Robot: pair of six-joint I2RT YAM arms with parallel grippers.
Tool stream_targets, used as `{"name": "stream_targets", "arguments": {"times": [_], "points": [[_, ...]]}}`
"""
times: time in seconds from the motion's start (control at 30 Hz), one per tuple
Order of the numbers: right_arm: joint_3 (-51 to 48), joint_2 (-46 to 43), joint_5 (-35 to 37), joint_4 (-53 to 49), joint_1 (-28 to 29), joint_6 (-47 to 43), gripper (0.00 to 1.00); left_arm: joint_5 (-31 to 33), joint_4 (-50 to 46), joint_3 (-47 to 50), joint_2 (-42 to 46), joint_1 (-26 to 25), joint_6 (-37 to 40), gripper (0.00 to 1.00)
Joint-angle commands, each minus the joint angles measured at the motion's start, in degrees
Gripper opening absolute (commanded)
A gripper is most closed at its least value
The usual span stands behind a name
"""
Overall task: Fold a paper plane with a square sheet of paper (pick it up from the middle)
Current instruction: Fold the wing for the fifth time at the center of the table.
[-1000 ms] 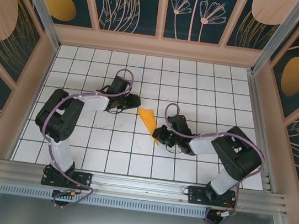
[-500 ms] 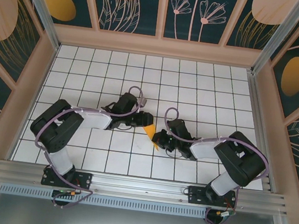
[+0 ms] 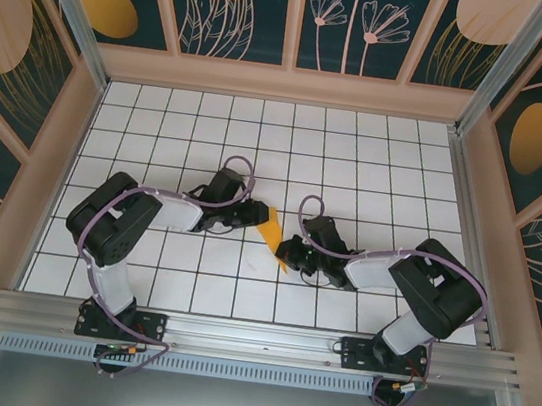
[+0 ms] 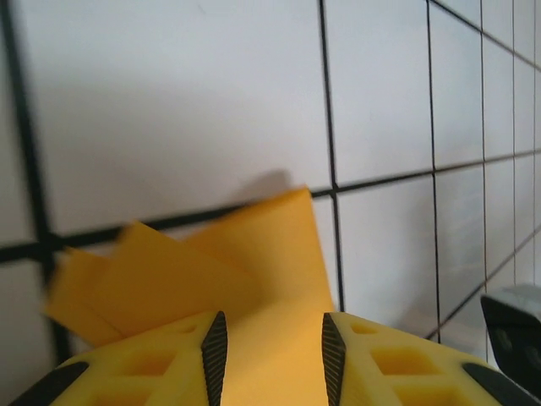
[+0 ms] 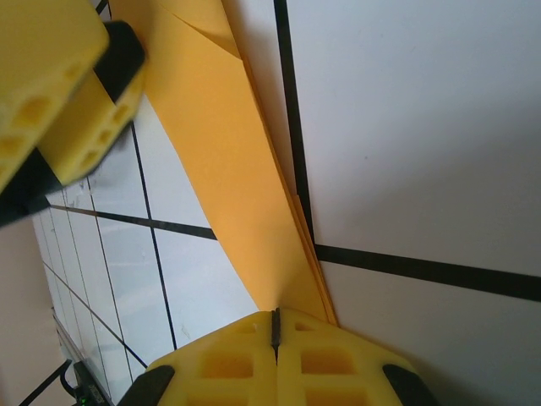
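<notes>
The square sheet of paper [image 3: 273, 233] is folded into a slim orange-yellow dart shape, the paper plane, lying on the white grid floor between my two arms. My right gripper [image 3: 289, 252] is shut on its narrow tip; in the right wrist view the jaws [image 5: 275, 326] meet on the paper [image 5: 228, 169]. My left gripper [image 3: 257, 217] is at the wide end. In the left wrist view its jaws [image 4: 272, 359] stand apart, with the layered paper [image 4: 254, 262] running between the pads [image 4: 214, 355]. A left finger [image 5: 59, 93] also shows in the right wrist view.
The floor is a white tiled grid [image 3: 160, 127] enclosed by beige-framed walls with printed orange ovals [image 3: 106, 8]. A metal rail [image 3: 252, 337] runs along the near edge by the arm bases.
My left gripper came in from the upper left onto the paper's wide end, then eased back slightly. The paper has shifted and less of it shows. The right gripper stays shut on the tip.
</notes>
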State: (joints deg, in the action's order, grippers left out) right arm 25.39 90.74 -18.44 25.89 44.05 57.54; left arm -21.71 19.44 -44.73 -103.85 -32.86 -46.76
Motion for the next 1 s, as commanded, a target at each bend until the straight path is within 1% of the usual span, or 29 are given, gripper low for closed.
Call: {"name": "stream_targets", "arguments": {"times": [0.0, 0.13, 0.2, 0.27, 0.33, 0.4, 0.43, 0.5, 0.57, 0.63, 0.73, 0.9, 0.93, 0.97], "points": [[-3.34, 2.08, 0.85, -15.89, 1.01, -0.60, 0.00, 5.78, -5.32, -0.94, -0.44, 3.46, 2.25, 0.38], [-2.59, 2.28, 0.84, -16.43, 1.01, -1.04, 0.00, 6.69, -9.85, -6.46, -3.25, 5.17, 4.28, 0.38], [-2.14, 2.33, 0.69, -16.66, 1.12, -1.11, 0.00, 9.14, -13.43, -8.38, -3.30, 5.20, 5.23, 0.38], [-2.10, 1.93, 0.93, -16.65, 1.12, -0.97, 0.00, 12.37, -15.22, -7.80, -1.03, 5.26, 5.38, 0.38], [-2.01, 1.87, 1.03, -16.64, 1.12, -0.92, 0.00, 14.15, -15.76, -6.57, 2.33, 5.26, 4.94, 0.38], [-2.01, 1.85, 1.08, -16.37, 1.12, -0.67, 0.00, 14.32, -15.29, -5.05, 6.66, 5.18, 4.58, 0.39], [-2.01, 1.79, 1.10, -16.15, 1.12, -0.58, 0.00, 13.08, -13.87, -3.83, 9.00, 5.18, 4.25, 0.39], [-2.18, 1.46, 1.22, -15.64, 1.12, -0.32, 0.00, 6.87, -8.47, -1.34, 11.72, 4.81, 3.20, 0.38], [-2.32, 1.10, 1.54, -15.09, 1.12, -0.14, 0.00, -1.16, -2.16, 0.50, 11.83, 3.41, 1.16, 0.32], [-1.98, 0.83, 1.86, -15.08, 1.08, -0.01, 0.00, -4.22, -1.12, -0.20, 10.07, 0.91, 1.09, 0.28], [-1.77, 0.49, 2.35, -14.98, 1.11, 0.05, 0.00, -6.17, 0.15, -1.40, 6.39, -2.33, 1.60, 0.26], [-1.15, -0.44, 2.44, -14.75, 1.21, -0.36, 0.00, -6.72, 2.55, -1.12, 0.60, -2.82, 0.52, 0.25], [-0.93, -0.91, 2.27, -14.81, 1.20, -0.63, 0.00, -5.49, 1.89, -1.30, -0.44, -2.83, 0.66, 0.25], [-0.57, -1.73, 2.26, -14.81, 1.21, -1.17, 0.00, -2.88, 0.15, -1.56, -1.17, -2.87, 0.94, 0.25]]}}
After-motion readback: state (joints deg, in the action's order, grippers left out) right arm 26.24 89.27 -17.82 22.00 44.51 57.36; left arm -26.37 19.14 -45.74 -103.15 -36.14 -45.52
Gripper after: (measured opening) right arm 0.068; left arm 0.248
